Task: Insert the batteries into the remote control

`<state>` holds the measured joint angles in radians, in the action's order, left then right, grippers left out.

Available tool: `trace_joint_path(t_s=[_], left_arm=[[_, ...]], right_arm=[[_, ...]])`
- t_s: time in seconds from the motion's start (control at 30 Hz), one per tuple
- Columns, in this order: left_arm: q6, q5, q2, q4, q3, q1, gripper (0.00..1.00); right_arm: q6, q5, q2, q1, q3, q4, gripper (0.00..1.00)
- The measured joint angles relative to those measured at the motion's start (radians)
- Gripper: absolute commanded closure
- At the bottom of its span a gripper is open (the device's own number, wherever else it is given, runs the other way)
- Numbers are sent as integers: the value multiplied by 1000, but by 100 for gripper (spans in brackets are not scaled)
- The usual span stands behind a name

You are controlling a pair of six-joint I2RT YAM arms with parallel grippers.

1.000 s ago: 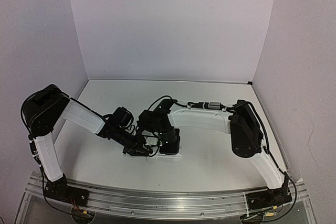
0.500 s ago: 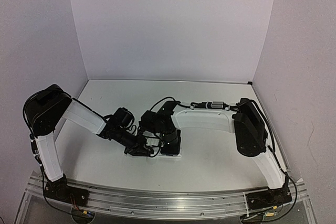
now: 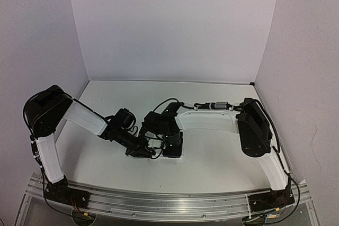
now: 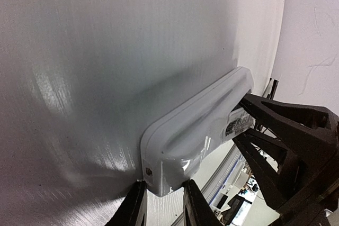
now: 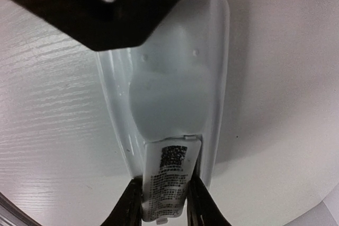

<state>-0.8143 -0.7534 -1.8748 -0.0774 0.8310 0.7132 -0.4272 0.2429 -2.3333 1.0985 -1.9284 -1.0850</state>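
The remote (image 4: 196, 125) is laid back-up on the table (image 4: 79, 51), lower centre of the top view, w/ both arms met over it. Its near end is pinched by the left gripper (image 4: 163, 190), jaws narrow, probably so the body is kept from sliding. The small labelled lid (image 5: 168, 168), at bottom centre of the right wrist view, is clamped at both sides by the right gripper (image 5: 164, 197), jaws narrow, approx. lid-wide. It is presumably being worked along the recess. No batteries are seen in any view, so loading can't be confirmed.
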Motion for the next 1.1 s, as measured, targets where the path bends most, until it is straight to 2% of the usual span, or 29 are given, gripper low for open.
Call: trace_joint_path(t_s=[0.17, 0.5, 0.8, 1.1], left_arm=[[0, 4, 0, 0, 1, 2, 75], [4, 4, 0, 0, 1, 3, 75], [15, 3, 0, 6, 1, 4, 75], [30, -4, 0, 11, 1, 6, 76]], right_arm=[[-2, -16, -1, 2, 7, 6, 65], [0, -17, -1, 3, 7, 6, 63], [7, -14, 1, 7, 10, 6, 53], [9, -4, 9, 12, 22, 15, 48]])
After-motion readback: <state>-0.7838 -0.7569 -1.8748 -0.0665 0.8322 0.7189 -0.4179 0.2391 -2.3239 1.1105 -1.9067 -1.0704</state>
